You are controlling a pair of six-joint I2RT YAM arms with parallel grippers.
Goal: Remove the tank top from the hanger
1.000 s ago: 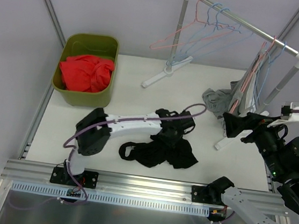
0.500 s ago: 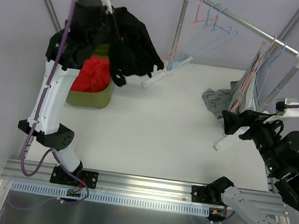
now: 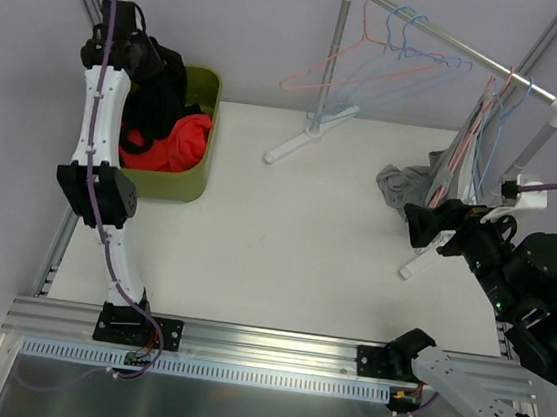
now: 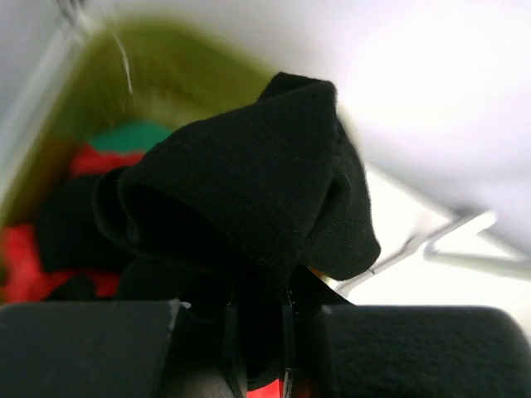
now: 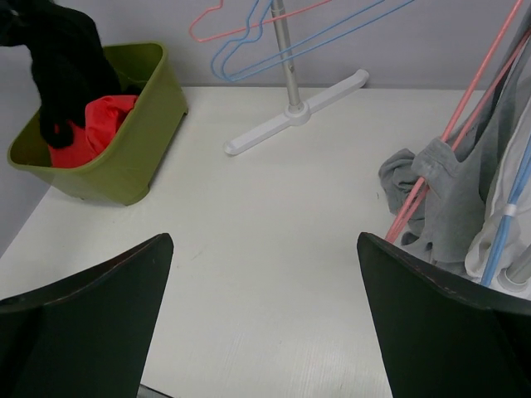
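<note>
A black tank top (image 3: 158, 89) hangs bunched over the green bin (image 3: 196, 159) at the far left, with my left gripper (image 3: 139, 49) shut on it. In the left wrist view the black cloth (image 4: 249, 182) fills the middle of the frame and is pinched in the left gripper (image 4: 257, 332). A grey tank top (image 3: 402, 187) droops from a pink hanger (image 5: 448, 141) at the right end of the rack. My right gripper (image 3: 420, 225) stands open just in front of it; the right wrist view shows the gripper (image 5: 264, 240) with nothing between its fingers.
The bin (image 5: 141, 141) holds red clothes (image 3: 180, 142). The clothes rack (image 3: 458, 48) spans the back right, with empty pink and blue hangers (image 3: 375, 64) on its rail and more hangers (image 3: 488, 132) bunched at its right end. Its white foot (image 3: 301, 141) lies on the table.
My left arm lifted the black tank top off the table, swung it up and left, and now holds it low over the bin. The right gripper edged slightly left.
</note>
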